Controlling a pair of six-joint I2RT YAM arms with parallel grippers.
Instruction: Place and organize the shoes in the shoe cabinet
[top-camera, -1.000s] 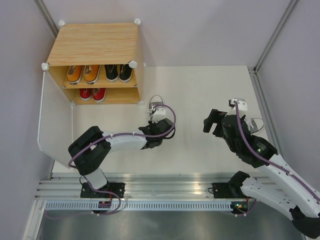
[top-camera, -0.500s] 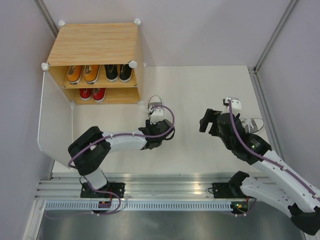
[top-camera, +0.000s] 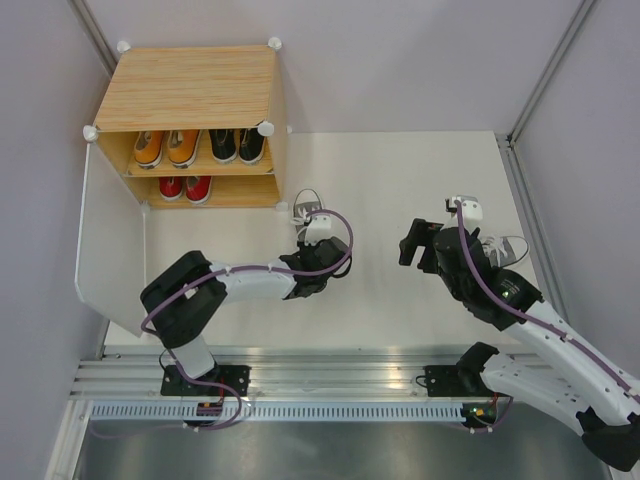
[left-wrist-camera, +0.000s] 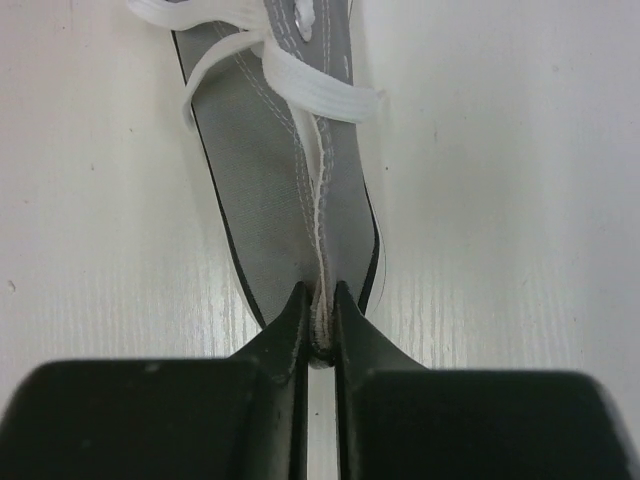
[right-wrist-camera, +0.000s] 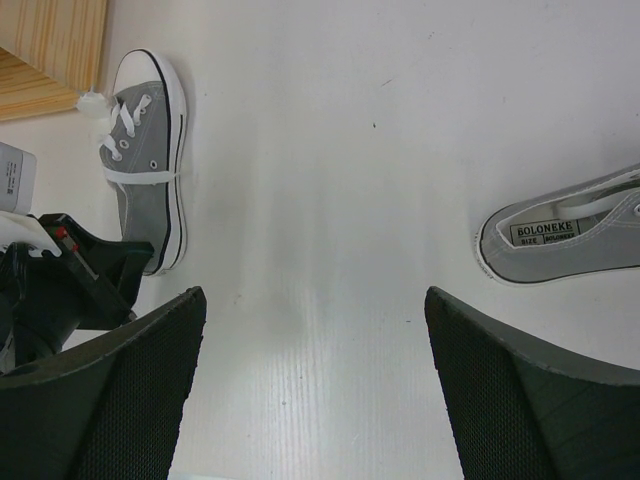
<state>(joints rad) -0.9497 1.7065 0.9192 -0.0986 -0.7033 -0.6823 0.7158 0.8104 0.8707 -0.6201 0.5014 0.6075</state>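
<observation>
The shoe cabinet (top-camera: 190, 85) stands at the back left with its white door (top-camera: 108, 235) swung open. On its upper shelf are an orange pair (top-camera: 166, 148) and a black pair (top-camera: 237, 145). A red pair (top-camera: 185, 187) is on the lower level. My left gripper (left-wrist-camera: 320, 325) is shut on the heel edge of a grey sneaker (left-wrist-camera: 285, 170), which lies near the cabinet's front right corner (top-camera: 309, 203). My right gripper (right-wrist-camera: 315, 330) is open and empty above the table. The other grey sneaker (right-wrist-camera: 565, 240) lies to its right, also in the top view (top-camera: 505, 248).
Grey walls close in the table (top-camera: 400, 180) on the left, back and right. The open door stands along the left edge. An aluminium rail (top-camera: 330, 385) runs along the near edge by the arm bases.
My left gripper has moved slightly with the grey sneaker. My right arm has barely moved.
</observation>
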